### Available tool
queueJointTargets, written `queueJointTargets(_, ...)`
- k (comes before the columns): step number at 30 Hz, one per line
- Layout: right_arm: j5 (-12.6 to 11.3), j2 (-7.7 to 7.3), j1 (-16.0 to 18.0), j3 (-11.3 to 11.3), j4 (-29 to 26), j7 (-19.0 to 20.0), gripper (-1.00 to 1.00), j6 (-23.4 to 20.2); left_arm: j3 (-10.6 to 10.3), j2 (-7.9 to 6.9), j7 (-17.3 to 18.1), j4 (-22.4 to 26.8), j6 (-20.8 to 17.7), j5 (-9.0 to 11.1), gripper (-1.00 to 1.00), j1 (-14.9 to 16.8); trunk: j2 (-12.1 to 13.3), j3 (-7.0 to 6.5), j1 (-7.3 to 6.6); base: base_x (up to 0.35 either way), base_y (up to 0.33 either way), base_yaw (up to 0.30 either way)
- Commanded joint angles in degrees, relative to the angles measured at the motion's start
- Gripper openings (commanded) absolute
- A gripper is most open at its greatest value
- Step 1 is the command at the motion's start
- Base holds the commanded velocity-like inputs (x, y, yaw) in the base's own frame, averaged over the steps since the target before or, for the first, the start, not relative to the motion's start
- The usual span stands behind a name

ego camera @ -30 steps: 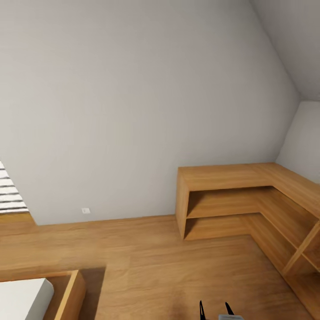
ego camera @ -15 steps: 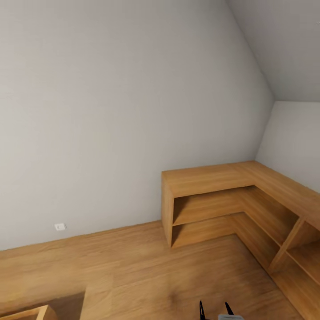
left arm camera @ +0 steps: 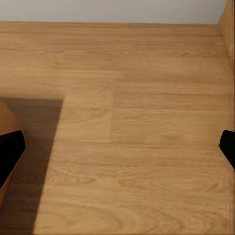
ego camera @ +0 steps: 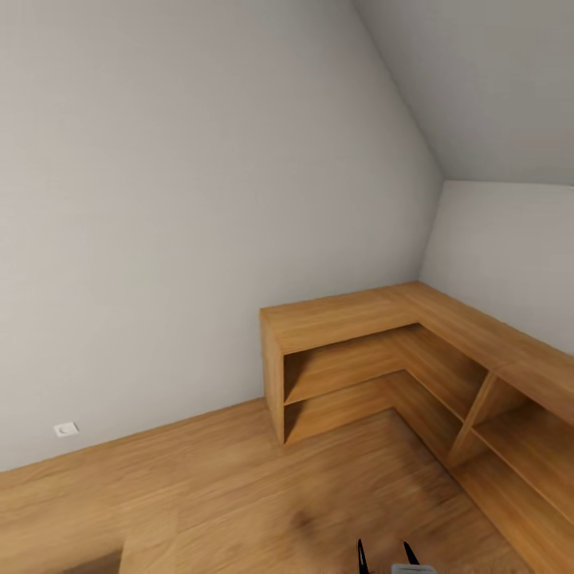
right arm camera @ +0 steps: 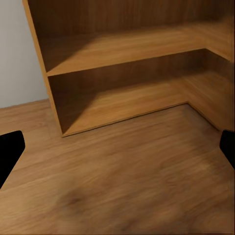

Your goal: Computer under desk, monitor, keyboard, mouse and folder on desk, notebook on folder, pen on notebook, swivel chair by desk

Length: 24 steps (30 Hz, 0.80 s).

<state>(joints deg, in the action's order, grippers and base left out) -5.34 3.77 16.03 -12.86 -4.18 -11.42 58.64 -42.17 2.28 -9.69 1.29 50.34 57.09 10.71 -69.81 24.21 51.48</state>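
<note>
The desk, the swivel chair and the other things of the task are out of view. My left gripper hangs open over bare wooden floor, its black fingertips far apart with nothing between them. My right gripper is open too, pointing at the floor in front of a low wooden shelf unit. Its two black tips poke up at the bottom edge of the head view.
An L-shaped wooden shelf unit with open compartments fills the room's corner on the right under a sloped ceiling. A plain grey wall with a small white outlet runs along the left. Wood floor lies ahead. A wooden edge casts a shadow beside the left gripper.
The camera has turned right: the shelf unit slid left in the picture, and the bed frame and striped thing at the left edge left it. Both grippers hold the same pose.
</note>
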Motion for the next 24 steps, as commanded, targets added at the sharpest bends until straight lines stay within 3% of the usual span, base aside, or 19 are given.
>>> queueJointTargets(1, -0.55, 0.01, 0.07, -0.5, 0.05, -0.1, 1.0, 0.16, -0.48, 0.0, -0.6, 0.03, 0.1, -0.05, 1.0, 0.02, -0.04, 0.06, 0.0, 0.001, 0.0, -0.257)
queueJointTargets(24, -0.46, 0.01, 0.08, -0.55, 0.05, -0.1, 1.0, 0.16, -0.49, -0.03, -0.58, 0.03, 0.11, -0.05, 1.0, 0.02, -0.04, 0.06, 0.0, 0.011, 0.0, -0.259)
